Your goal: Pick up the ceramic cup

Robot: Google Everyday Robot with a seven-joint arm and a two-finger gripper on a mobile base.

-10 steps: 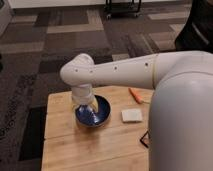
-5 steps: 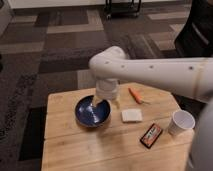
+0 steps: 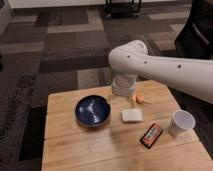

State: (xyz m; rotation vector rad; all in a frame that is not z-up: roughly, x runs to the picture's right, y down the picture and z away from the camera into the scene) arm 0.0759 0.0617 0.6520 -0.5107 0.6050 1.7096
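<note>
Standing upright near the counter's (image 3: 65, 150) right edge, the ceramic cup (image 3: 180, 123) has a dark snack bar (image 3: 151, 135) just left of it, its print unreadable. The end effector (image 3: 128, 96) hangs toward the far side, between the blue bowl (image 3: 93, 110) and an orange piece (image 3: 141, 98); it is partly open. A white block (image 3: 132, 115) lies just nearer.
</note>
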